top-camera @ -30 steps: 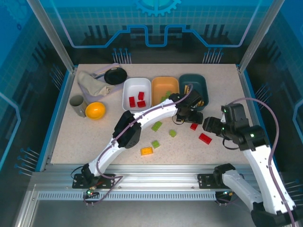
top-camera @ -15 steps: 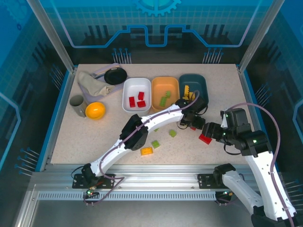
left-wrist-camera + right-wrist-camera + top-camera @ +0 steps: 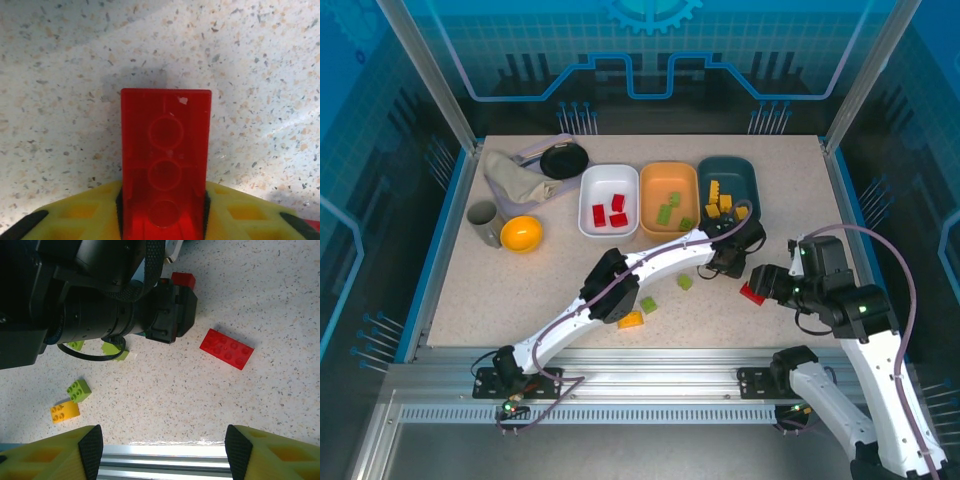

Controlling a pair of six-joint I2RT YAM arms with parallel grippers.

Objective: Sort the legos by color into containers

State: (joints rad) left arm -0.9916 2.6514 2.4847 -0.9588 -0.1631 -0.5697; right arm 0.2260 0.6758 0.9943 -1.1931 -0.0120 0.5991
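Three shallow rounded plastic trays in row at far side of speckled worktop [image 3: 520, 290]: white tray [image 3: 608, 182] holding red bricks, orange tray [image 3: 665, 185] holding green, teal tray [image 3: 735, 175] holding yellow-orange. Left pincer [image 3: 163, 200] clamped on held red brick [image 3: 165, 140], glossy, hollow underside toward camera, three round tubes showing. Right pincer [image 3: 165, 447] spread wide, nothing between yellow fingers. Loose red brick [image 3: 226, 348], two-by-four studs, flat on worktop ahead of it. Small green brick [image 3: 78, 388] and orange brick [image 3: 65, 411] loose near each other.
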